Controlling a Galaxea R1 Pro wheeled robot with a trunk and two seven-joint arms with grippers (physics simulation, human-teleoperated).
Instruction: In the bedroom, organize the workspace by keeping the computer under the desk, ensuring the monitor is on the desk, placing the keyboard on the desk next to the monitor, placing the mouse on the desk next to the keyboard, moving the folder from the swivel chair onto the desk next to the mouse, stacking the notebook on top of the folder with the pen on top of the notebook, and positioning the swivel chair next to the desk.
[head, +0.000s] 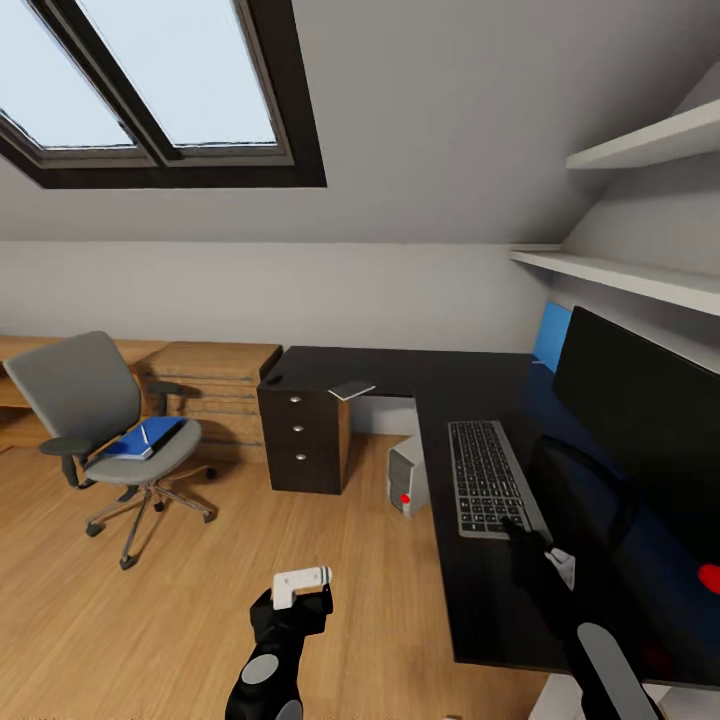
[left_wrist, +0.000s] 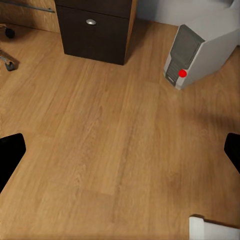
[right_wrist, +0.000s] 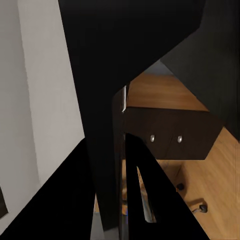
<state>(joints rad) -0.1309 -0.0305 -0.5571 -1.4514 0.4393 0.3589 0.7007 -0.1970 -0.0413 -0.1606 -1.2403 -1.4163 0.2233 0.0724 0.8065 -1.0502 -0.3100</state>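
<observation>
Two grippers sit in my feed: my left gripper (head: 300, 590) hangs wide and empty over the floor, the computer (left_wrist: 192, 55) ahead of it tucked under the desk (head: 400, 370). My right gripper (head: 530, 545) rests at the near end of the keyboard (head: 487, 478), beside the monitor (head: 640, 420); I cannot tell how its jaws stand. The folder (head: 145, 438) lies far off on the swivel chair (head: 100, 420), beyond my left gripper, so I judge it comes after the keyboard.

No legible txt, labels, brands or nos. anywhere; keyboard (head: 487, 477) legends too small.
</observation>
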